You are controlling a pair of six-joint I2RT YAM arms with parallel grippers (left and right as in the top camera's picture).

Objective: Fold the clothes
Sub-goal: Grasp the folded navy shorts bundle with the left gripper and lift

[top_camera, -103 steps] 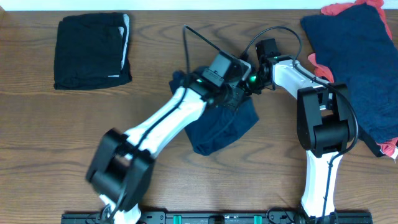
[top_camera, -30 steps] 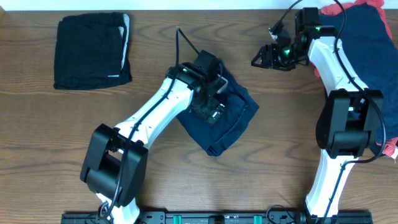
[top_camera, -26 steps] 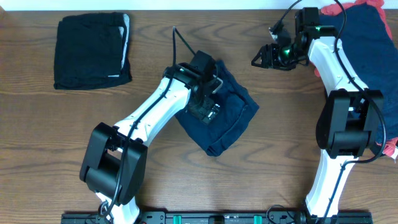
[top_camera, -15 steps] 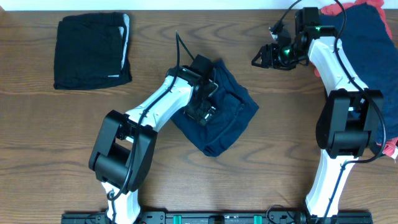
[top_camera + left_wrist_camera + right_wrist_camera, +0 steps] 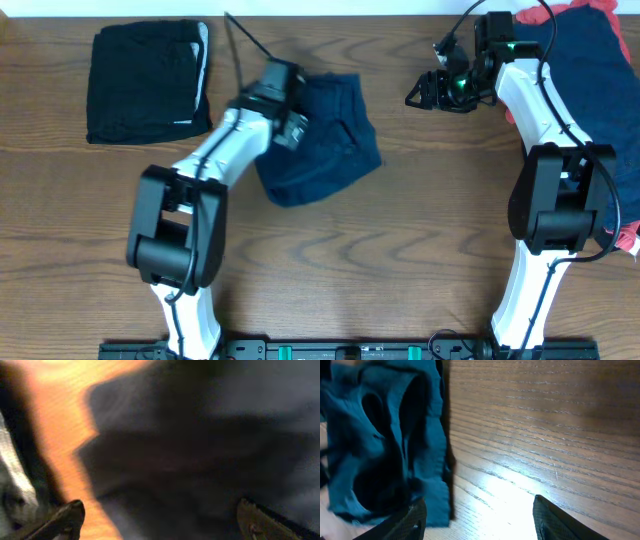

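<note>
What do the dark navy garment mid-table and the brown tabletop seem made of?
Dark navy garment: soft matte cloth, possibly cotton-like; it creases and bunches. Brown tabletop: wood or wood-look laminate, smooth, slightly glossy; grain lines and a glare patch show.

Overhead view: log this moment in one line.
left gripper: open over navy garment | right gripper: open, empty, over table | black garment: folded, far left | clothes pile: heaped, right edge

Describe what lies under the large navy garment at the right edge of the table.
Red fabric peeks out at edges of the navy garment; whatever else lies beneath is covered.
</note>
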